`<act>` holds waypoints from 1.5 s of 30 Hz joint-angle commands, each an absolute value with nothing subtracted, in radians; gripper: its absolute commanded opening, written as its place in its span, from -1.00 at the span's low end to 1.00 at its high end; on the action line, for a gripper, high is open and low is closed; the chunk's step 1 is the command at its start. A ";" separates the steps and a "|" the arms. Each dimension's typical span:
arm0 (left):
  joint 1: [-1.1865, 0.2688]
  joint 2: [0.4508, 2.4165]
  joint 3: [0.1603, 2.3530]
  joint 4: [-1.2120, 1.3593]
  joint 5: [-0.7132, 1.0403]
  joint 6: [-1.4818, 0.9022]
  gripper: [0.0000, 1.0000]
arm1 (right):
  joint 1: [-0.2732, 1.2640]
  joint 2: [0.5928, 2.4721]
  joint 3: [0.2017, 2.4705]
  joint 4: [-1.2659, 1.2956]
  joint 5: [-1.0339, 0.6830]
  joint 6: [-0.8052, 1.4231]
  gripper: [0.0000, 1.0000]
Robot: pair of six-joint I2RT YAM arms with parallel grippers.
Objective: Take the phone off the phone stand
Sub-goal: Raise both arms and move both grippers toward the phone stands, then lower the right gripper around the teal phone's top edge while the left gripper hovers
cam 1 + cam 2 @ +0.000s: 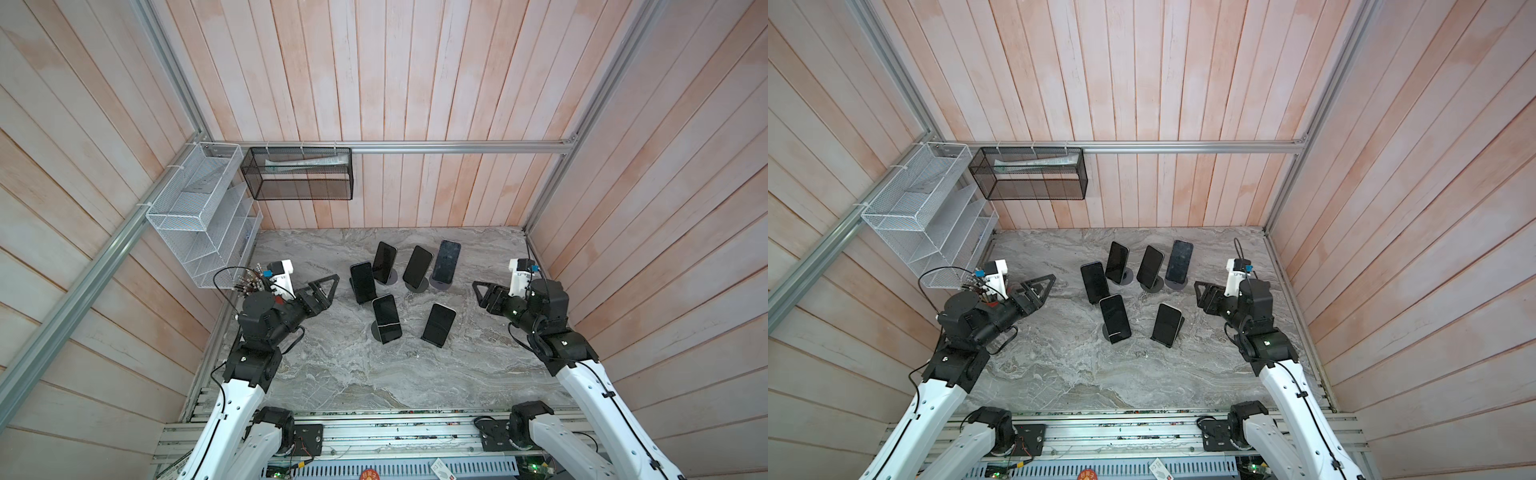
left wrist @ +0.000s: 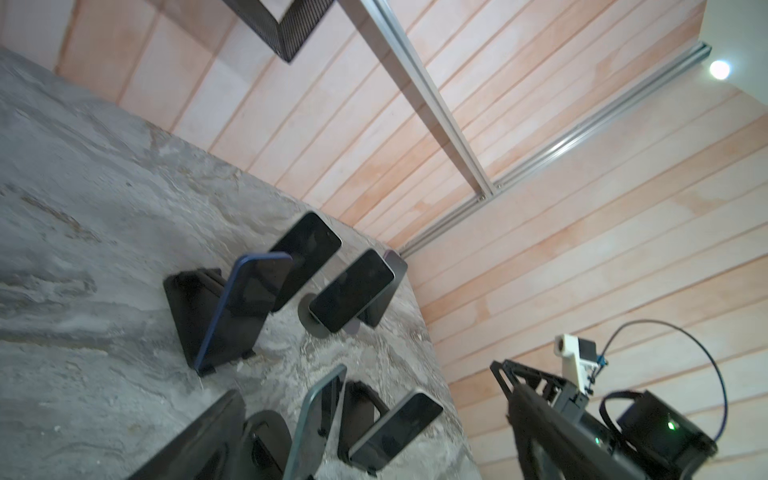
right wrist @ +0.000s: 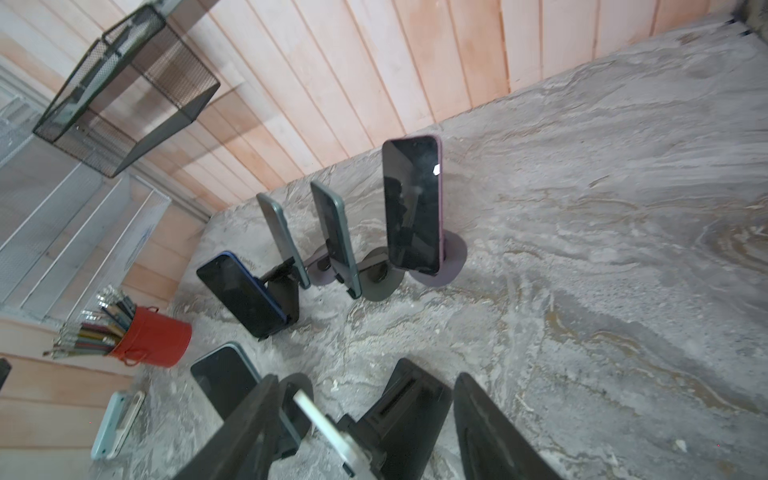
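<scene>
Several dark phones lean on stands in the middle of the marble table (image 1: 353,374). Three stand in a back row, the rightmost phone (image 1: 446,259) on a round base (image 3: 451,253). A blue-edged phone (image 1: 362,281) is left of them. Two stand nearer: one (image 1: 386,318) on a round base, and a phone (image 1: 438,324) on a black stand (image 3: 411,399). My left gripper (image 1: 322,291) hovers open left of the group. My right gripper (image 1: 480,293) is open on the right, its fingers (image 3: 490,424) apart, touching nothing.
A white mesh rack (image 1: 199,224) and a black mesh basket (image 1: 297,174) hang on the back left wall. A red cup of pens (image 3: 153,343) and a small pale device (image 3: 116,419) sit near the left arm. Wooden walls close three sides.
</scene>
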State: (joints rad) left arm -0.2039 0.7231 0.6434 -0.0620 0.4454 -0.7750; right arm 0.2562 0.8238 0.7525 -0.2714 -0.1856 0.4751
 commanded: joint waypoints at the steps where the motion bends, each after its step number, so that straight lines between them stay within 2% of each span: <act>1: -0.281 0.680 0.601 -0.068 0.439 -0.751 1.00 | 0.353 0.818 0.796 -0.347 -0.081 0.448 0.34; 9: -0.636 0.644 0.505 -0.110 0.209 -0.748 1.00 | 0.564 0.797 0.760 -0.356 0.010 0.536 0.29; 12: -0.754 0.660 0.494 -0.123 0.116 -0.746 1.00 | 0.665 0.771 0.760 -0.382 0.056 0.571 0.04; 16: -0.828 0.690 0.492 -0.121 0.057 -0.750 1.00 | 0.796 0.739 0.725 -0.361 0.128 0.635 -0.32; 22: -0.844 0.691 0.483 -0.125 0.003 -0.758 1.00 | 0.868 0.781 0.707 -0.345 0.169 0.661 -0.35; 25: -0.845 0.669 0.482 -0.160 -0.071 -0.769 1.00 | 0.875 0.840 0.732 -0.304 0.154 0.635 -0.29; 32: -0.844 0.579 0.479 -0.367 -0.362 -0.915 1.00 | 0.887 1.038 0.847 -0.231 0.150 0.549 0.04; 40: -0.844 0.413 0.380 -0.322 -0.483 -0.978 1.00 | 0.896 1.257 0.967 -0.162 0.174 0.508 0.24; 43: -0.844 0.332 0.338 -0.255 -0.462 -0.981 1.00 | 0.902 1.322 1.022 -0.168 0.149 0.471 0.52; 45: -0.843 0.275 0.316 -0.215 -0.411 -0.973 1.00 | 0.902 1.354 1.051 -0.178 0.138 0.466 0.58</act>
State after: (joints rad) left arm -0.8410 0.3325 0.3378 -0.2920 -0.4232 -0.9592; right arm 0.8963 1.3270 1.0012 -0.1875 0.1471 0.5003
